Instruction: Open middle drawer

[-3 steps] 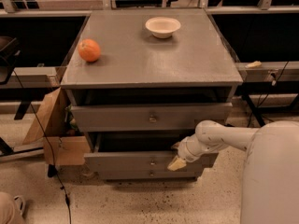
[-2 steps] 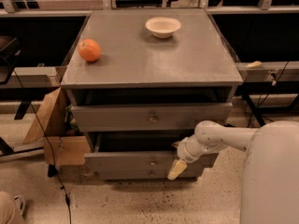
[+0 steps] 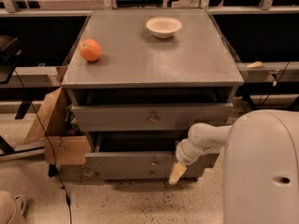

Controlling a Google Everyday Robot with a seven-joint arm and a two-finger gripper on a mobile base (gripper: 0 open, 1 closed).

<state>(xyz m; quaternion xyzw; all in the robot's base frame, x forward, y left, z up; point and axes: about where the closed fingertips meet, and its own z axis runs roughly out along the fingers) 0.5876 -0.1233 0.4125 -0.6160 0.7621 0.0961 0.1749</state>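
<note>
The grey cabinet (image 3: 149,64) has three drawers. The middle drawer (image 3: 126,161) is a shallow grey front with a small round knob (image 3: 153,162), and it stands pulled out a little from the cabinet, with a dark gap above it. The taller top drawer (image 3: 117,118) is above it and the slimmest drawer (image 3: 135,174) is below. My gripper (image 3: 174,173) hangs at the end of the white arm (image 3: 205,141), pointing down in front of the right part of the lower drawers, to the right of the knobs. It holds nothing that I can see.
An orange (image 3: 90,50) and a white bowl (image 3: 163,26) sit on the cabinet top. A cardboard box (image 3: 53,129) leans at the cabinet's left side, with a black cable (image 3: 42,125) across it. My white body (image 3: 261,171) fills the lower right.
My gripper has tilted to point down, away from the middle drawer's front. The drawers have not visibly moved.
</note>
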